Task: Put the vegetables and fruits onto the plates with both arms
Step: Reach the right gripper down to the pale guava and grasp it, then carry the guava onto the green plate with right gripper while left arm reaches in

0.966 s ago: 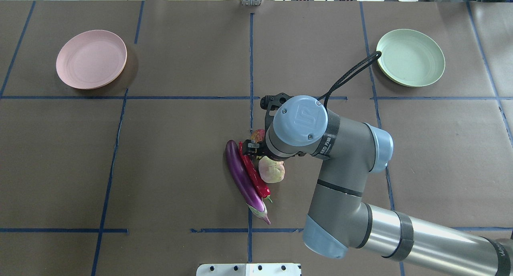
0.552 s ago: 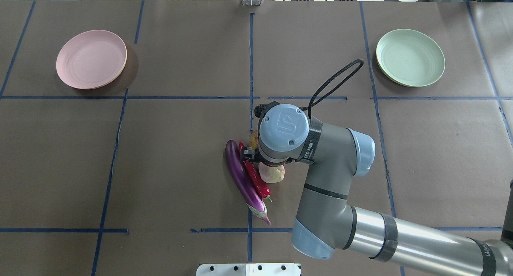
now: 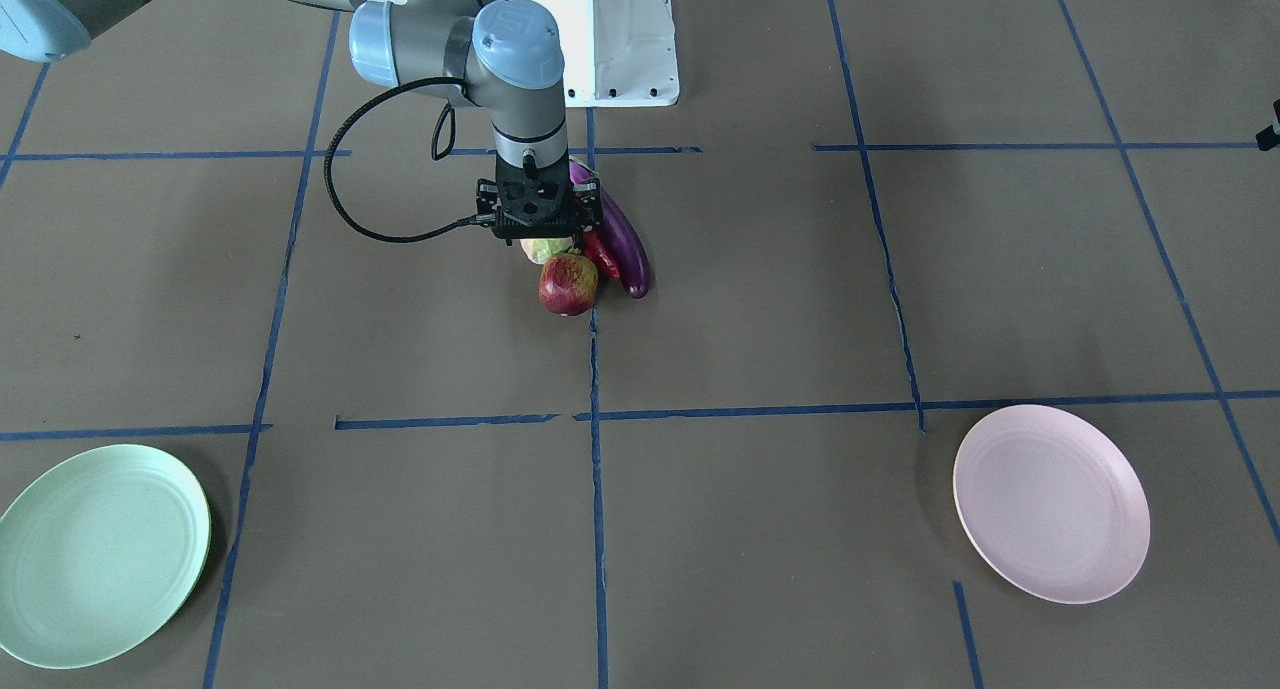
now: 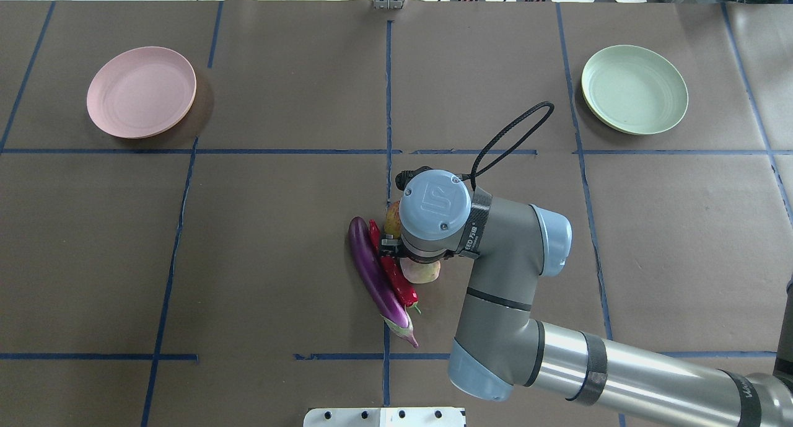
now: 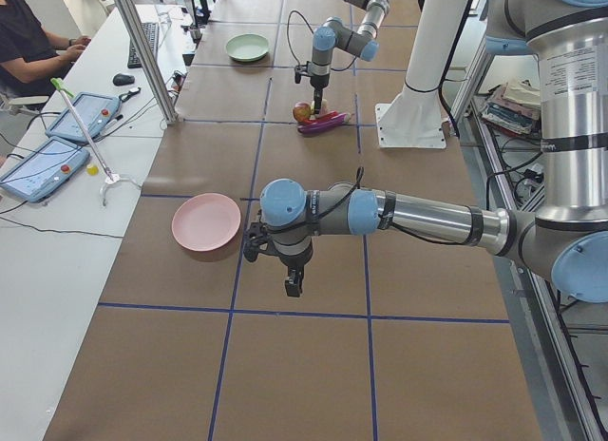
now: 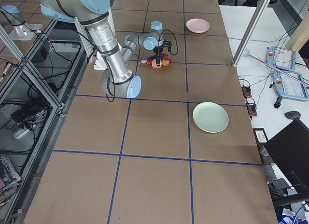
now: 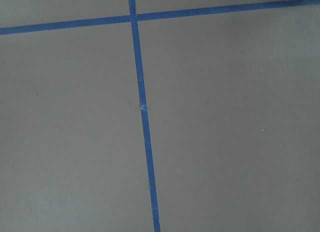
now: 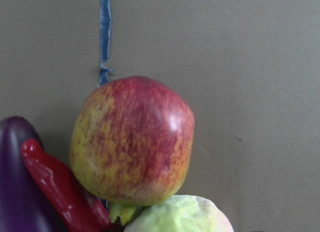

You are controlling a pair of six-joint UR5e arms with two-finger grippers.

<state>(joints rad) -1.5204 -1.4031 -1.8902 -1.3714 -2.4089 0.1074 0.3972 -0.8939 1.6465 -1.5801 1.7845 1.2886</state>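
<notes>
The eggplant (image 4: 375,275), chili (image 4: 396,278), pomegranate (image 3: 568,284) and pale fruit (image 3: 545,250) lie bunched on the bench (image 4: 279,228). The pink plate (image 4: 141,92) and green plate (image 4: 634,90) are bare, so nothing is placed yet. The right pincer (image 3: 537,233) hangs low over the pale fruit and the left pincer (image 5: 293,287) is near the pink plate; the right one is wide open, but how far the left one is open I cannot tell.

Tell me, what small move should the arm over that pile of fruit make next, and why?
Probably lower slightly and close on the pale green fruit. The right gripper hangs directly above it, with the red fruit and chili pepper crowding close, so going straight down seems safest. The green plate and pink plate are both empty. The jaws are open.
</notes>
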